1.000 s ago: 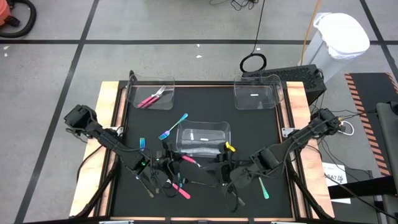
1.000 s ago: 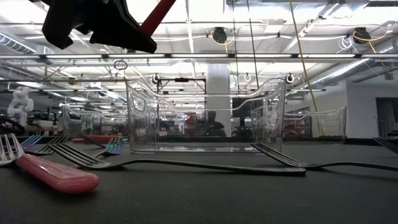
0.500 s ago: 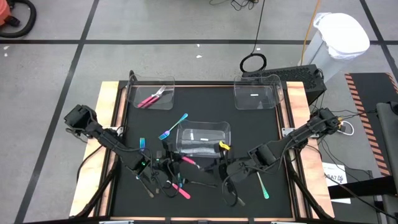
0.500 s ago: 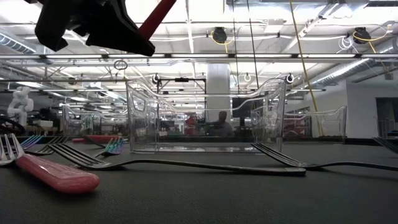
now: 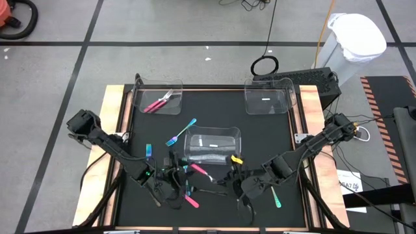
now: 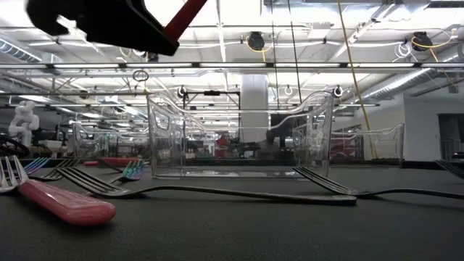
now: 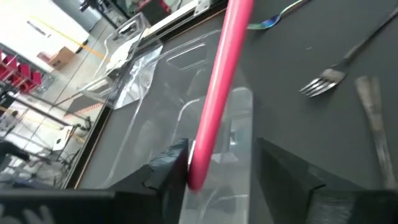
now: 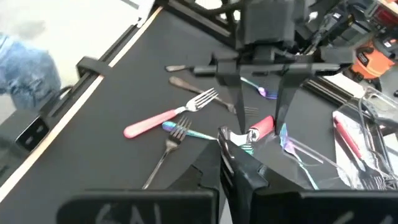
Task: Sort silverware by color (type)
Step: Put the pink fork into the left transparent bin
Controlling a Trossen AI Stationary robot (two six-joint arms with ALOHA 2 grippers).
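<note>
A pink-handled piece of silverware (image 5: pixel 198 170) hangs in the air between my two grippers, above the near side of the centre clear bin (image 5: pixel 211 146). My right gripper (image 8: pixel 233 152) is shut on its metal end. My left gripper (image 7: pixel 227 171) is open, with one finger on either side of the pink handle (image 7: pixel 217 93). In the low view the left gripper (image 6: pixel 94 22) shows at the top with the handle (image 6: pixel 185 14) sticking out of it. More silverware lies flat on the mat: a pink fork (image 8: pixel 158 118), a blue fork (image 5: pixel 182 133) and grey forks (image 6: pixel 217 192). My right gripper pinches the metal end (image 8: pixel 241 135) of the pink-handled piece between its two fingers, just past the pink part (image 8: pixel 262 126). The piece is lifted clear of the table. My left gripper: the handle's free end (image 7: pixel 196 177) lies close beside one finger (image 7: pixel 168 165); whether they touch I cannot tell.
A clear bin (image 5: pixel 158 97) at the far left holds pink pieces. Another clear bin (image 5: pixel 268 99) stands at the far right. Teal pieces lie at the mat's left (image 5: pixel 148 153) and near right (image 5: pixel 276 198). A pink piece (image 5: pixel 190 199) lies under the left gripper.
In the low view my left gripper's dark outline has spread wider around the pink handle: its fingers have opened. The handle has stayed where it was, lifted clear of the table.
</note>
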